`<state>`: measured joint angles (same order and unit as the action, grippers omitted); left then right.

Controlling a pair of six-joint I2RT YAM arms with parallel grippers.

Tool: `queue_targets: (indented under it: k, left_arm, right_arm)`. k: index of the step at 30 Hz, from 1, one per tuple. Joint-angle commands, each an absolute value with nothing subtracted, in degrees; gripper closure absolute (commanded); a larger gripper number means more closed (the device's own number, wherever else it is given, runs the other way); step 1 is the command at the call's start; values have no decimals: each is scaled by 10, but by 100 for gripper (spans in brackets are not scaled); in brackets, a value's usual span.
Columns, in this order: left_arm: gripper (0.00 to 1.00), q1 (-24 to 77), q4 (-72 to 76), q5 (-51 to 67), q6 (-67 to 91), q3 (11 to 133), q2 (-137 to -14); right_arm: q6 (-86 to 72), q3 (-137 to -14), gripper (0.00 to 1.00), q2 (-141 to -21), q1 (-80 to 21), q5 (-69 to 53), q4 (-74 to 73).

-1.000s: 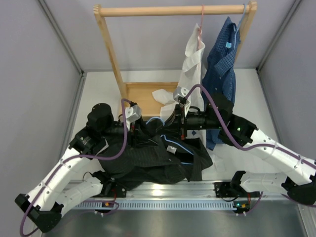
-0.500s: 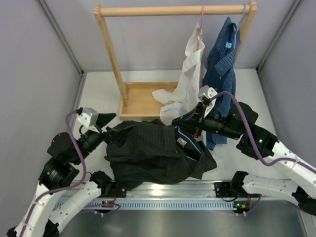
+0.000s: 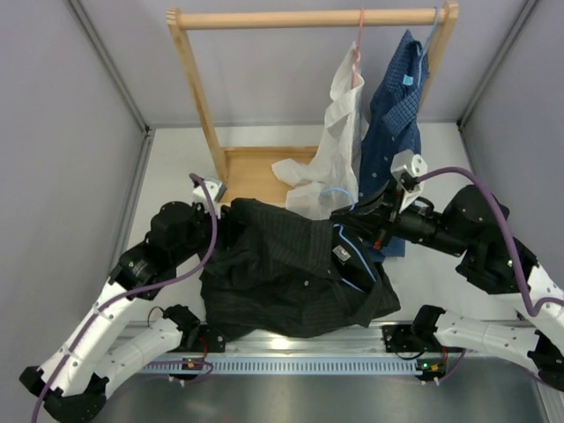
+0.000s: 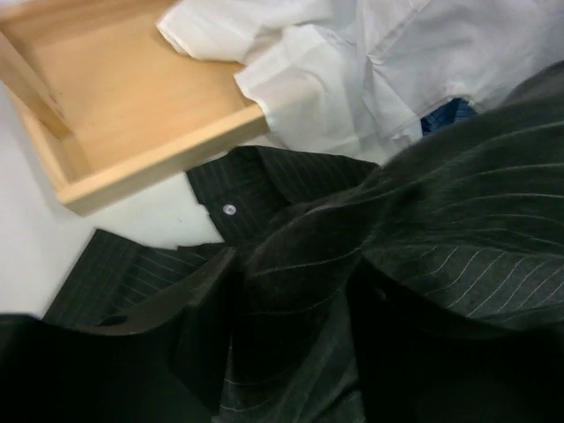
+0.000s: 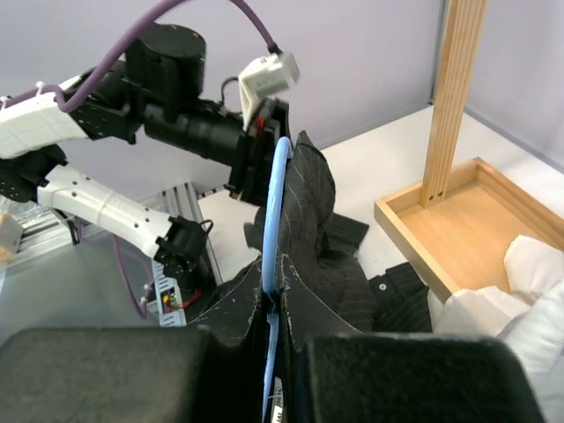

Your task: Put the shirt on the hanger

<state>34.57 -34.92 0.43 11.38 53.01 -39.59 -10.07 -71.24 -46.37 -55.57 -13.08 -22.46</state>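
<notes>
Top view: the shirt (image 3: 273,273) is bunched on the table just in front of the wooden rack (image 3: 198,97), with the left gripper (image 3: 227,216) at its rack-side corner and the right gripper (image 3: 351,233) at the collar end. Left wrist: pinstriped cloth beside the rack's tray, own fingers show at the bottom, with a gap between them. Right wrist: fingers pinched on the hanger (image 5: 280,220), cloth draped along one arm; I'd say partway, other shoulder left to seat.
</notes>
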Motion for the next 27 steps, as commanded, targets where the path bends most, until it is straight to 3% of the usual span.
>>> queue_targets:
  k: [1, 3, 11, 17, 20, 22, 24, 25, 26, 27]
  left_arm:
    - [85, 345, -334, 25, 124, 544, -406]
    - [99, 345, -330, -45, 132, 544, -403]
    - [100, 344, -364, -418, 228, 550, -425]
    - [100, 344, -367, -452, 264, 546, -412]
    - [100, 345, -366, -421, 263, 552, -411]
    - [93, 344, -360, -384, 246, 563, -410]
    - [93, 345, -358, -365, 239, 567, -399]
    - [87, 345, -358, -369, 231, 569, -396]
    - [73, 345, -365, -383, 228, 577, -389]
    - [28, 344, -374, -391, 225, 586, -387]
  right_arm:
    - [-97, -748, 100, -446, -552, -131, -228]
    - [-92, -745, 100, -438, -552, -117, -231]
    - [-81, -720, 100, -401, -552, -45, -239]
    - [-84, -712, 100, -389, -552, -38, -243]
    - [-89, -722, 100, -410, -553, -51, -238]
    - [-88, -734, 100, -428, -552, -62, -236]
    - [-84, -751, 100, -450, -553, -62, -235]
    - [-83, -757, 100, -456, -553, -60, -232]
    - [-84, -765, 100, -466, -553, -60, -224]
    - [-84, -769, 100, -470, -552, -62, -223]
